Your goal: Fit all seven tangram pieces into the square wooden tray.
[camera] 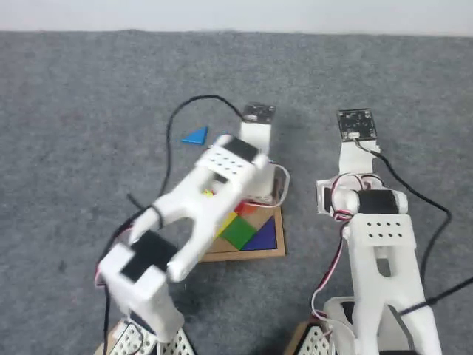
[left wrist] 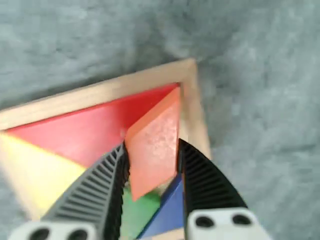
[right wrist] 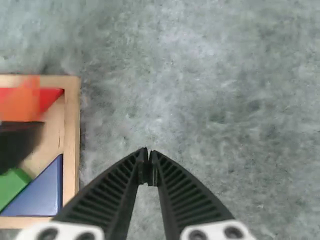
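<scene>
1. The left gripper (left wrist: 151,149) is clamped on an orange piece (left wrist: 156,125), with one black finger on each side of it.
2. The orange piece hangs tilted over one corner of the tray (left wrist: 100,91). It sits above the tip of the red piece (left wrist: 85,130). It cannot be told whether it touches the tray floor.
3. The red piece lies flat in the tray, along the rim. A yellow piece (left wrist: 35,170) lies right beside it.
4. A green piece (left wrist: 136,215) and a blue piece (left wrist: 167,210) are in the tray too. They show between the left gripper's fingers, under the orange piece.
5. A loose triangle (camera: 196,136), small and blue, lies on the grey carpet (camera: 74,111). It is out of the tray, apart from it on the far side.
6. The left arm (camera: 199,200) stretches over the tray and hides much of it from above. A black cable (camera: 214,96) loops over the carpet near the loose triangle.
7. The right gripper (right wrist: 148,159) is squeezed closed with nothing in it. It is above bare carpet, just beside the tray's rim.
8. The right arm (camera: 377,237) stands beside the tray and does not cover it.
</scene>
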`<move>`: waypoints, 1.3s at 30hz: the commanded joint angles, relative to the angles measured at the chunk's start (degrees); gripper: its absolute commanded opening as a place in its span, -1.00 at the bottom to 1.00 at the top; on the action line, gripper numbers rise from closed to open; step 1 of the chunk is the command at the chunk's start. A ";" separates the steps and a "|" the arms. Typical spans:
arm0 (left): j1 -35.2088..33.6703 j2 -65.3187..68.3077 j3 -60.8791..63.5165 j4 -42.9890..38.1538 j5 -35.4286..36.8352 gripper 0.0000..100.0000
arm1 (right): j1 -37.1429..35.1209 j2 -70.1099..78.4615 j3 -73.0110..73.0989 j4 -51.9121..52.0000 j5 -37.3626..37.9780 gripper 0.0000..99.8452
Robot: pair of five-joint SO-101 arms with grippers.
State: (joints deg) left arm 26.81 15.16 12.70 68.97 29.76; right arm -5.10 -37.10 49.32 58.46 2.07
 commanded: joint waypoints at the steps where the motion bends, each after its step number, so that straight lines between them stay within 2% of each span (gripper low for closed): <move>1: 1.41 9.14 -10.68 1.76 7.56 -0.94 | 1.01 -1.36 -0.70 -1.45 -0.88 -0.98; 8: 0.44 16.70 -20.79 9.93 15.56 -0.94 | 1.01 -1.45 -0.70 -1.54 -0.79 -0.98; 20: 0.09 16.35 -20.97 15.38 15.38 -0.94 | 0.66 -1.45 -0.70 -1.54 -0.44 -0.98; 27: 1.41 16.35 -21.05 15.74 15.38 -0.94 | 0.57 -1.63 -0.70 -1.54 -0.35 -0.98; 34: 2.90 16.79 -21.05 16.00 15.47 -0.67 | 0.57 -1.71 -0.70 -1.54 -0.35 -0.98; 39: 2.64 16.35 -21.05 16.00 15.47 -0.61 | 0.57 -1.80 -0.70 -1.54 0.97 -0.98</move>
State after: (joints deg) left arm 29.01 32.40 -6.55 84.88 45.05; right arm -5.01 -37.10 49.32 58.29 1.89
